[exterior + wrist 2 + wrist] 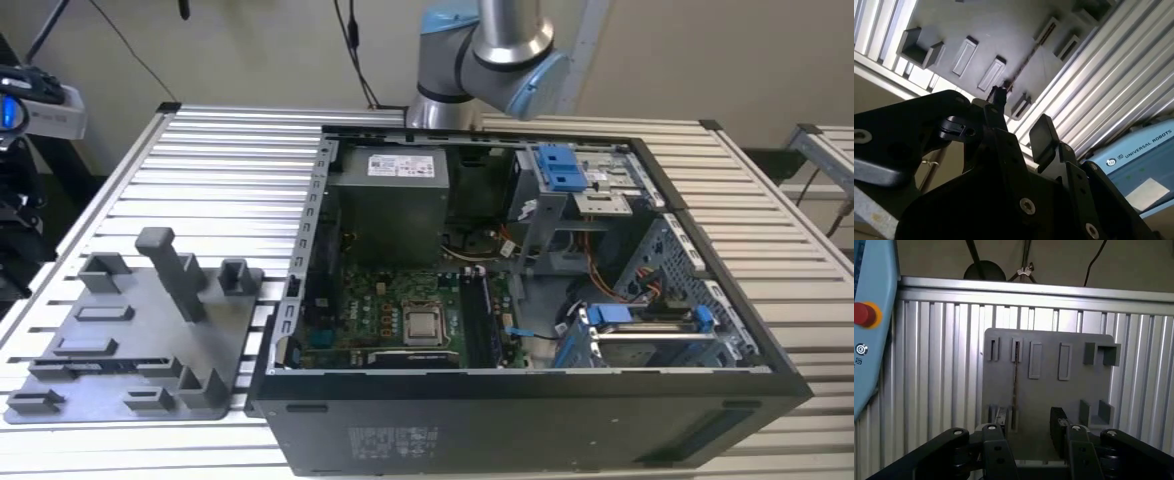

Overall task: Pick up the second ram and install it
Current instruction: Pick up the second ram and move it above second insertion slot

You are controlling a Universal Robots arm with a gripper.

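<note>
Hovering with jaws partly open and empty above the grey tray (134,340) at the exterior view's left, facing the second ram (1015,372) standing on edge in its slot, likely risking a skewed pinch tipping the thin stick.

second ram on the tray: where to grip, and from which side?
Probably from straight above, mid-length on the top edge, pads on its two flat faces. The second ram stands on edge in the grey tray slots, so its thin long edge faces up. The gripper is open.
</note>
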